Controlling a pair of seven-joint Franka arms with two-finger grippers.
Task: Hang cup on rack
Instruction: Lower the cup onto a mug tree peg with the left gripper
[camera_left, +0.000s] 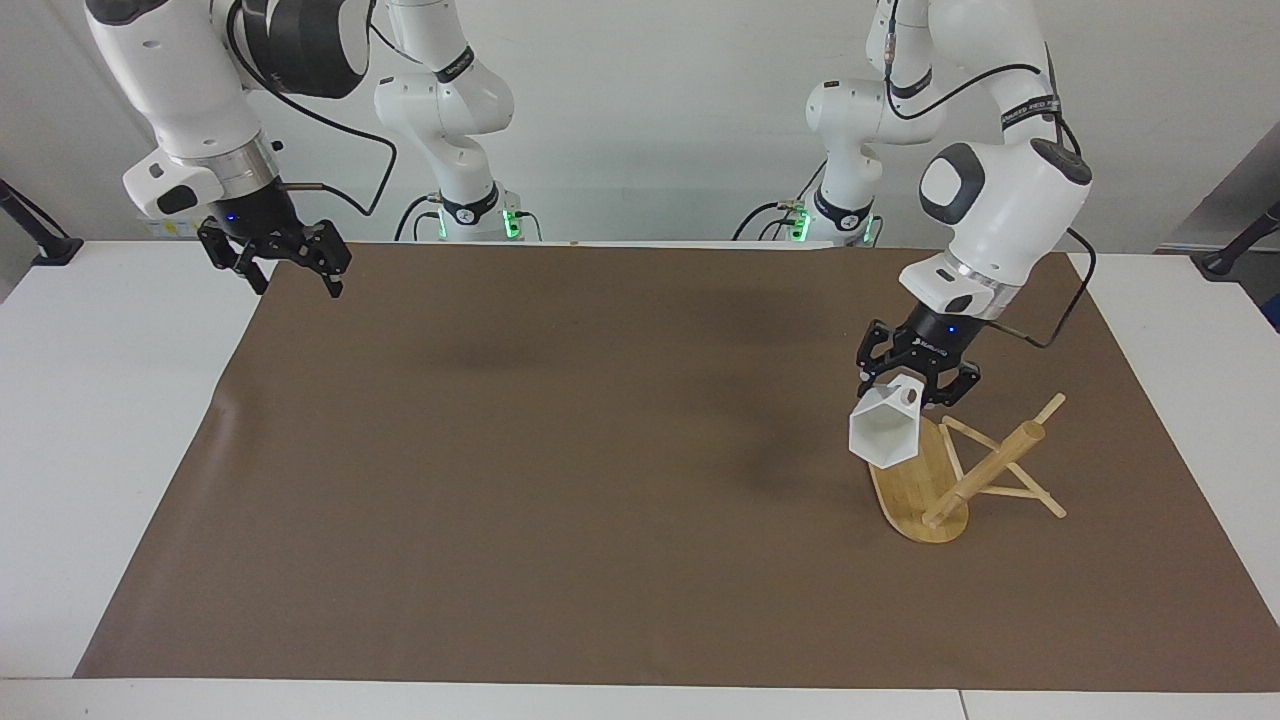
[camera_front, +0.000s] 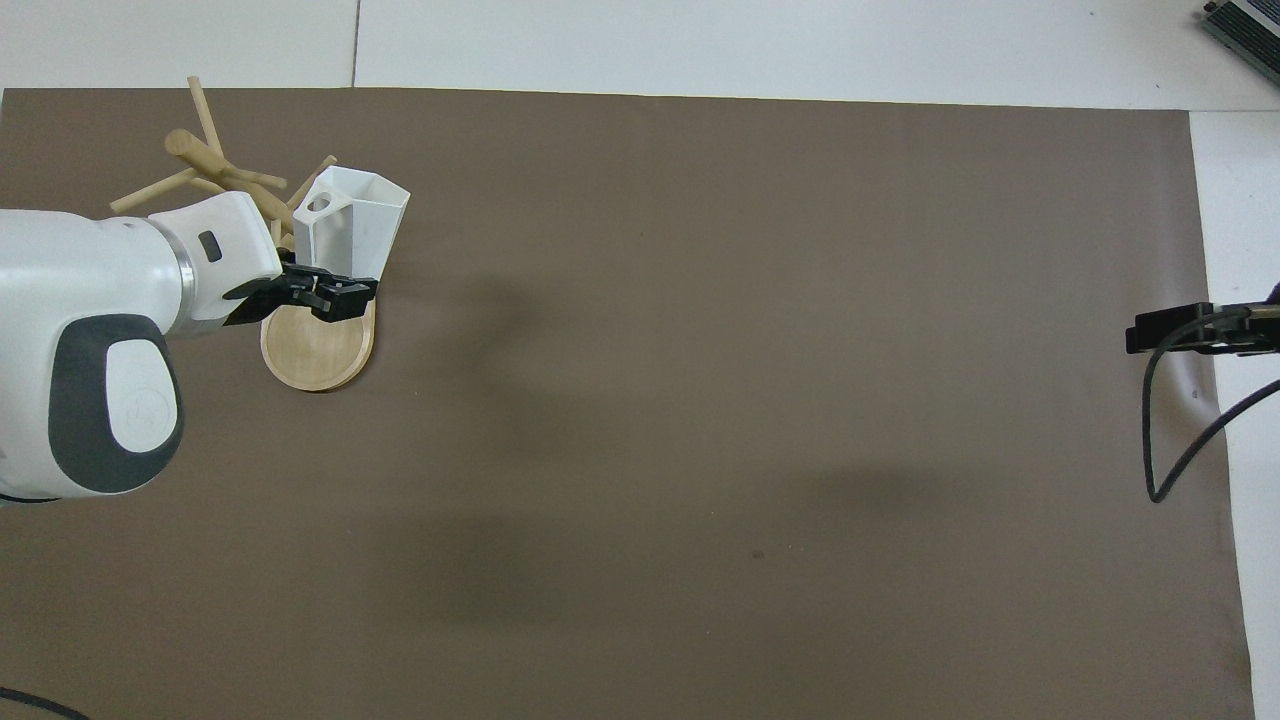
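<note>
A white faceted cup (camera_left: 884, 432) (camera_front: 350, 225) hangs tilted in the air, its hexagonal mouth turned away from the robots and its pierced handle on top. My left gripper (camera_left: 918, 392) (camera_front: 325, 295) is shut on the cup at its handle end. It holds the cup over the oval base of the bamboo rack (camera_left: 985, 470) (camera_front: 215, 165), close beside the post and pegs. The cup hangs on no peg. My right gripper (camera_left: 295, 280) waits open and holding nothing over the mat's corner at the right arm's end.
A brown mat (camera_left: 560, 480) covers most of the white table (camera_left: 110, 420). The rack stands on the mat near the left arm's end. A black stand (camera_left: 40, 240) sits at the table's corner beside the right arm.
</note>
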